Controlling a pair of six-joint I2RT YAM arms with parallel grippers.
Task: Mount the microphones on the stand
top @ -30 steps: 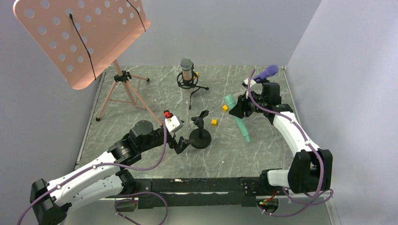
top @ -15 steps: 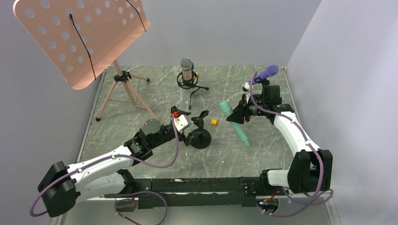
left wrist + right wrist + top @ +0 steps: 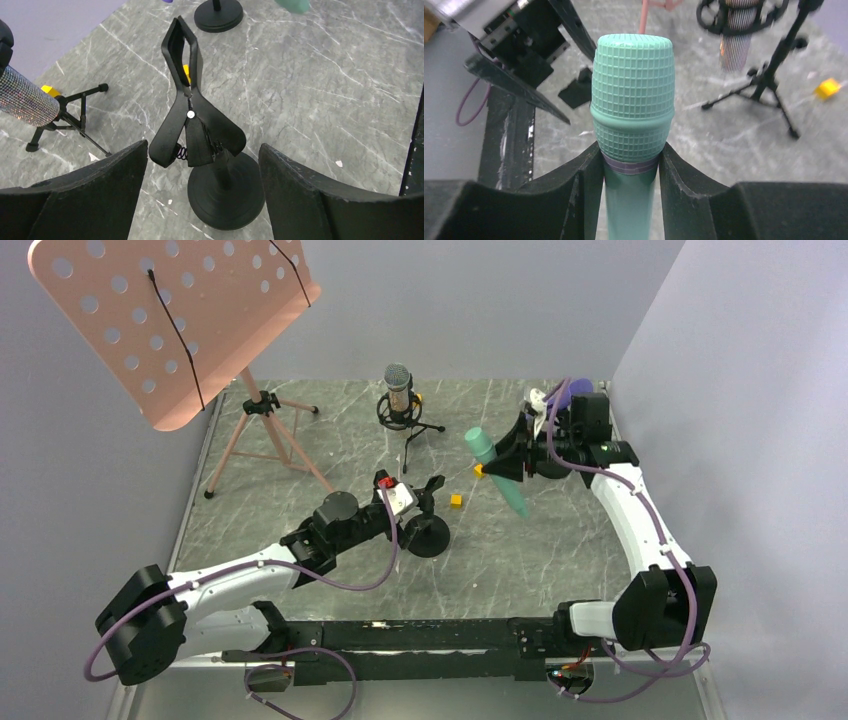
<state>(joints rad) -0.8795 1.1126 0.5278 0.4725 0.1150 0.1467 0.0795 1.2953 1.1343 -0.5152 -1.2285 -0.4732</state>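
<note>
My right gripper [image 3: 510, 462] is shut on the mint green microphone [image 3: 520, 504] just below its head and holds it tilted above the table. In the right wrist view the ribbed head [image 3: 632, 95] sits between my fingers [image 3: 574, 195]. My left gripper [image 3: 412, 520] is open, its jaws on either side of the black clip stand [image 3: 428, 537] without touching it. The left wrist view shows the stand's spring clip [image 3: 184, 100] and round base [image 3: 226, 192]. The glittery microphone [image 3: 399, 385] stands in a small tripod at the back. The purple microphone [image 3: 572, 390] is partly hidden behind my right wrist.
A pink music stand [image 3: 170, 320] on a tripod fills the back left. Small yellow cubes lie by the clip stand [image 3: 456, 500] and beside the glittery microphone's tripod [image 3: 47, 90]. A second black round base [image 3: 218, 12] stands farther off. Grey walls close the back and right.
My left arm reached forward and right until its open jaws straddle the clip stand. My right arm lifted the mint microphone off the table and drew it up and back.
</note>
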